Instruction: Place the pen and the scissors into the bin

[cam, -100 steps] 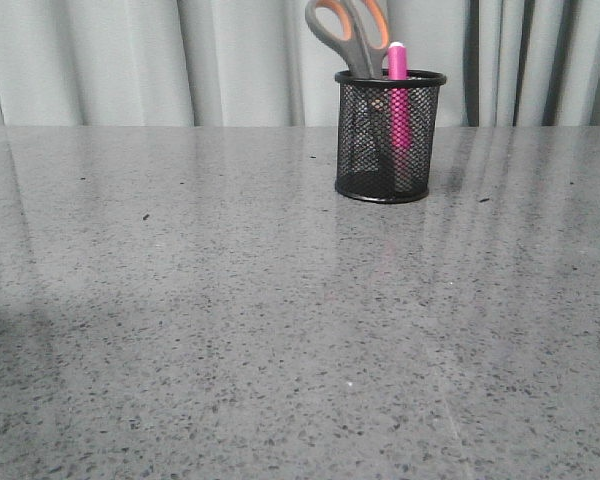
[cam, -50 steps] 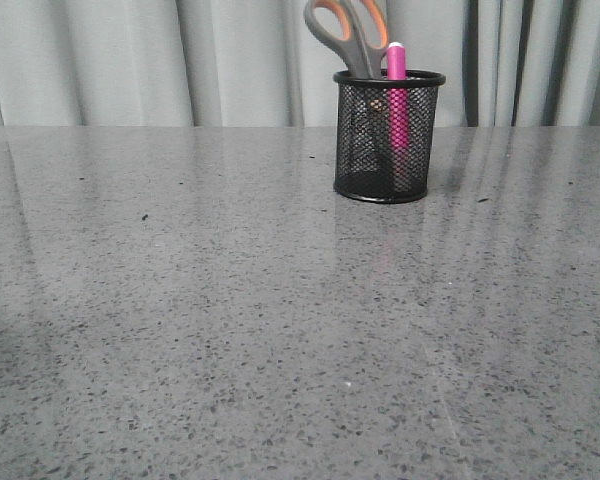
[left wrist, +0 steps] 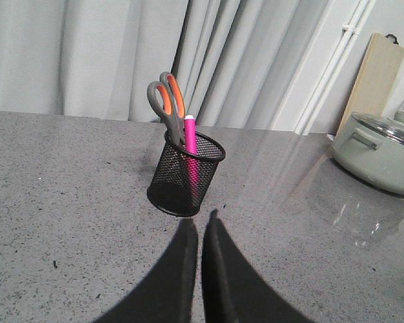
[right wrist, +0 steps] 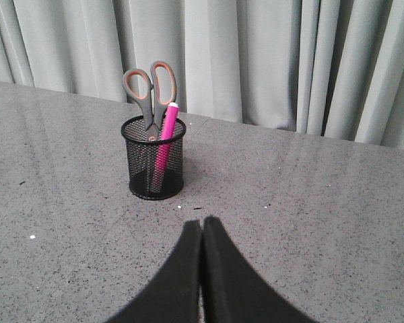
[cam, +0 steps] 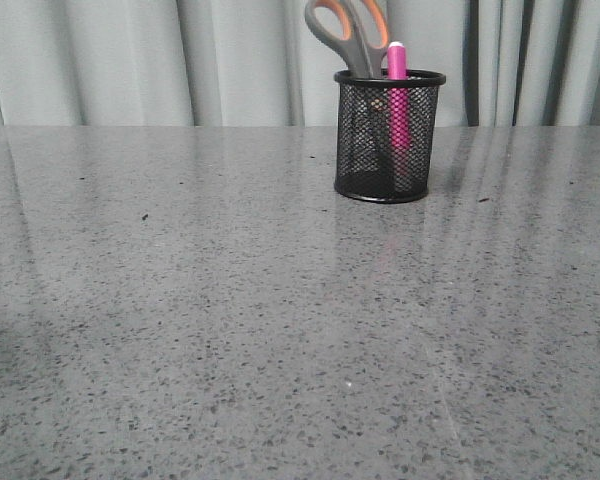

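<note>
1. Pen (cam: pixel 397 95) and scissors (cam: pixel 352 35) both stand in the bin (cam: pixel 387 136), far on the table (cam: pixel 230 320).
2. Left gripper (left wrist: pixel 200 225) closed, empty; right gripper (right wrist: pixel 202 223) same, both well short of the bin.
3. Looks done; I just hold the arms clear and avoid bumping the bin.

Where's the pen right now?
In the front view, the pen stands inside the bin, right of centre, just right of the scissors.

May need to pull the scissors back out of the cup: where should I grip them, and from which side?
Grip the scissors by the grey handle loops, coming from above: only the handles stand over the bin's rim; blades are down inside, beside the pen.
</note>
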Available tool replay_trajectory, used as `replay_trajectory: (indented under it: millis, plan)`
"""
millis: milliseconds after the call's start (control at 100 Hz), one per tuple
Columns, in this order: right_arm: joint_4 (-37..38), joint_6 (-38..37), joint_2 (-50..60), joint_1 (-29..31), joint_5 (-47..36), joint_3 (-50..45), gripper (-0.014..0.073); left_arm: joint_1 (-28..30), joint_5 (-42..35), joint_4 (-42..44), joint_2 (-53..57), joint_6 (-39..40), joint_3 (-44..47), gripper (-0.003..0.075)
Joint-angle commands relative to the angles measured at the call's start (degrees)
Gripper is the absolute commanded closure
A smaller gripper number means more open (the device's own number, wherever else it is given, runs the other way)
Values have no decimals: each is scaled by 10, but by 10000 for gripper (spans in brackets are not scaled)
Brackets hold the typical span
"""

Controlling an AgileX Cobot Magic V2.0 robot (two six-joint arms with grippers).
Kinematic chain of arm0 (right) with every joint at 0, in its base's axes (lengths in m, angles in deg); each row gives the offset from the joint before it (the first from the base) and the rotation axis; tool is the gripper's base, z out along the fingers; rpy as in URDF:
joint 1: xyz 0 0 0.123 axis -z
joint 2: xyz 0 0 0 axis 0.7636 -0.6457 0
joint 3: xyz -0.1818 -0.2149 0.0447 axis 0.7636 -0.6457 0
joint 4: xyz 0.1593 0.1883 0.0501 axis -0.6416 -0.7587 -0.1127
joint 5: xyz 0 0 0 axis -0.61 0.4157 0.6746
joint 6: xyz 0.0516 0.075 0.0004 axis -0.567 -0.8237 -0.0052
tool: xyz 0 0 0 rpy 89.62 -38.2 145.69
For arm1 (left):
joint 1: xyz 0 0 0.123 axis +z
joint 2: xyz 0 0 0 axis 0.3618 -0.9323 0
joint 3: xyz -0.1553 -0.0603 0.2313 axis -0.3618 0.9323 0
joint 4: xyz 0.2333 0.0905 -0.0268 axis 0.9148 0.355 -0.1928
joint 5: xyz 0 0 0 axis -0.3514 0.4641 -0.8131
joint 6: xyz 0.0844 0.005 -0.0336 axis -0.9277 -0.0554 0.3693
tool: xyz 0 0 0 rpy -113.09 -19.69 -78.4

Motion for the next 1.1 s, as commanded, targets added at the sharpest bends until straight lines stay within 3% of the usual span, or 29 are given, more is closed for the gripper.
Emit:
replay_trajectory:
  millis: [0,210,310,430,640,760,889,1089]
  plan:
    - [3,7,-8,3,-42,13,666,-4,-39,-5,-2,3,-17,740]
    - [3,7,-8,3,-42,13,666,-3,-54,8,-2,3,6,740]
    - [3,7,-8,3,-42,13,666,11,-59,121,14,1,36,740]
    - [3,7,-8,3,-41,13,666,55,-68,208,63,1,105,740]
    - [3,7,-8,3,-41,13,666,161,-72,213,185,4,218,740]
    - [3,7,-8,3,-41,13,666,216,-17,213,248,4,241,740]
    - [3,7,-8,3,-41,13,666,271,137,213,300,4,241,740]
    - [3,7,-8,3,-41,13,666,323,135,211,297,4,241,740]
